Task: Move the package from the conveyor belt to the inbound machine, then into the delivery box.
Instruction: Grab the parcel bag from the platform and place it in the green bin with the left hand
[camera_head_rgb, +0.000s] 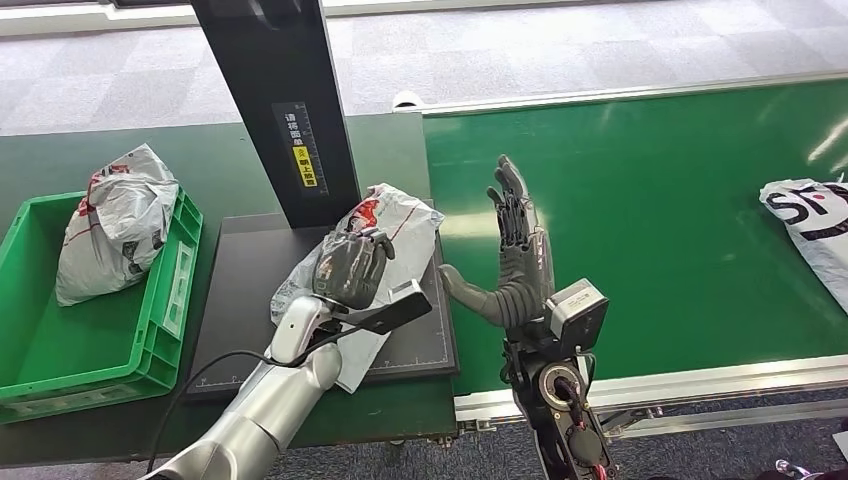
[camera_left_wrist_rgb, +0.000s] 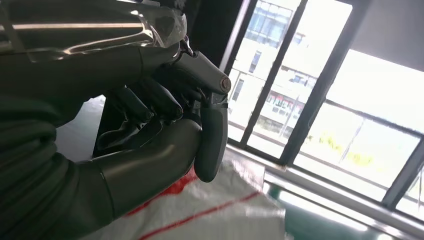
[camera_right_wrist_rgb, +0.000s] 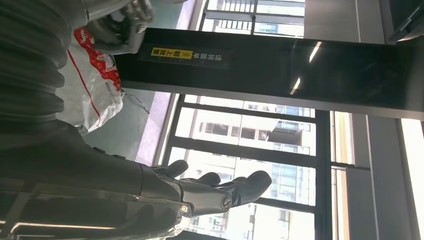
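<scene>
A white plastic package with red print (camera_head_rgb: 400, 225) lies on the black platform (camera_head_rgb: 250, 300) of the inbound machine, at the foot of its black column (camera_head_rgb: 275, 100). My left hand (camera_head_rgb: 350, 265) sits on top of the package with its fingers curled into an empty fist. The left wrist view has that hand (camera_left_wrist_rgb: 165, 115) curled, thumb tip against the fingers. My right hand (camera_head_rgb: 515, 265) stands upright and open over the left end of the green conveyor belt (camera_head_rgb: 650, 220), just right of the platform, holding nothing. The right wrist view shows this hand (camera_right_wrist_rgb: 215, 192) and the package (camera_right_wrist_rgb: 95, 85).
A green delivery box (camera_head_rgb: 165, 300) stands left of the platform with another white package (camera_head_rgb: 115, 225) inside. A further white package (camera_head_rgb: 815, 225) lies at the right end of the belt. The belt's metal rail (camera_head_rgb: 700, 380) runs along the near side.
</scene>
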